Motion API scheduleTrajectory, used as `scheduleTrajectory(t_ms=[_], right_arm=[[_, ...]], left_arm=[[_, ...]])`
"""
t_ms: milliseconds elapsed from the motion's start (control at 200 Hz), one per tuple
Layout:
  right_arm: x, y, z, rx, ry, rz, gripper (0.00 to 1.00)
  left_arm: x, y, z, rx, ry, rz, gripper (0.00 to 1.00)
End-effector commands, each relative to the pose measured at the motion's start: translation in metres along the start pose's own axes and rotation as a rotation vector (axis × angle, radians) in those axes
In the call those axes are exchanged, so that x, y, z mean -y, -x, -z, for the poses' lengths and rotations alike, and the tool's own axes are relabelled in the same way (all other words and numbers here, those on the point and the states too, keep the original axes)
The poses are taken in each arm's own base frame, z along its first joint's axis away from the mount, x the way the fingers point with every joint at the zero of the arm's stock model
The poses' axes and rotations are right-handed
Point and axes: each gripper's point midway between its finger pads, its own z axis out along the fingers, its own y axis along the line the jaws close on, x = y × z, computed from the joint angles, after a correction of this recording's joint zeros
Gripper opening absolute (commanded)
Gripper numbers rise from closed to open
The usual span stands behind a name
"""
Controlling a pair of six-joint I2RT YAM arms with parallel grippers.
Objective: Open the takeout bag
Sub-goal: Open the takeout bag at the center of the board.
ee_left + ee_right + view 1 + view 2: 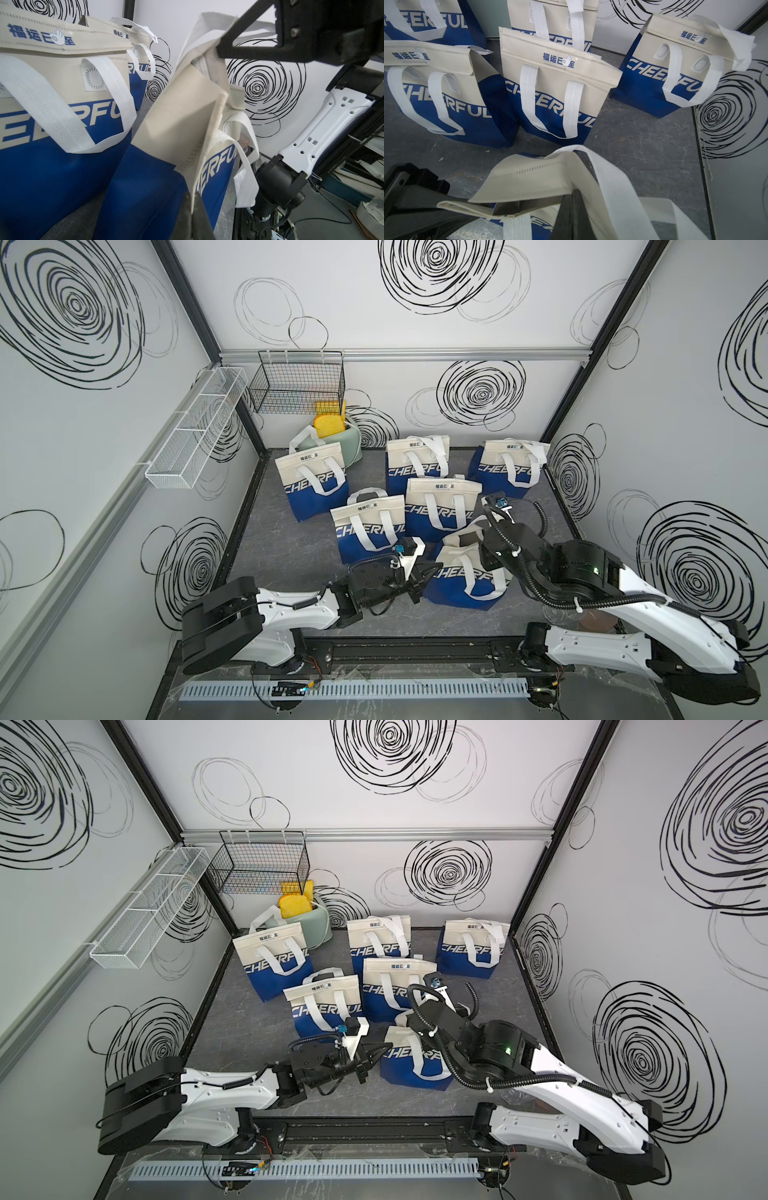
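The takeout bag [465,585] is cream above and blue below with white handles, and it stands nearest the front in both top views. My left gripper [192,207] is shut on the seam at the bag's left side edge [207,158]. My right gripper [576,192] comes down from above and is shut on the cream top flap [533,176]. The flap is lifted, and a dark gap shows at the bag's mouth [512,207]. In a top view the right wrist [440,1019] covers the bag's top.
Several identical bags [368,526] [442,506] [316,485] stand close behind and to the left. A green container with yellow things in it sits at the back left. Wire baskets [297,383] [195,427] hang on the walls. Bare grey tabletop [291,572] lies front left.
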Motion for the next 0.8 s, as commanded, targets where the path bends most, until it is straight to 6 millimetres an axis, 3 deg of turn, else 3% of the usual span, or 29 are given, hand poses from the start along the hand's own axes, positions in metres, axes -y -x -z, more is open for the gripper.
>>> scheduleTrajectory(t_ms=[0,130,465,625,715,795], right_arm=[[0.008,0.017,0.008,0.026,-0.011,0.020,0.00],[0.006,0.026,0.007,0.022,-0.008,0.052,0.00],[0.026,0.054,0.012,0.035,0.025,-0.024,0.00],[0.009,0.052,0.020,0.029,0.160,-0.062,0.00],[-0.010,0.043,0.032,0.033,0.313,-0.086,0.17],[-0.022,0.045,0.055,0.089,0.463,-0.121,0.28]], left_arm=[[-0.009,-0.028,0.007,-0.083,0.036,-0.016,0.00],[-0.009,-0.037,0.009,-0.114,0.042,-0.033,0.00],[-0.008,-0.059,0.022,-0.167,0.056,-0.049,0.00],[-0.009,-0.052,0.025,-0.144,0.072,-0.038,0.00],[-0.007,-0.044,0.020,-0.131,0.077,-0.039,0.00],[-0.008,-0.039,0.014,-0.138,0.097,-0.043,0.00]])
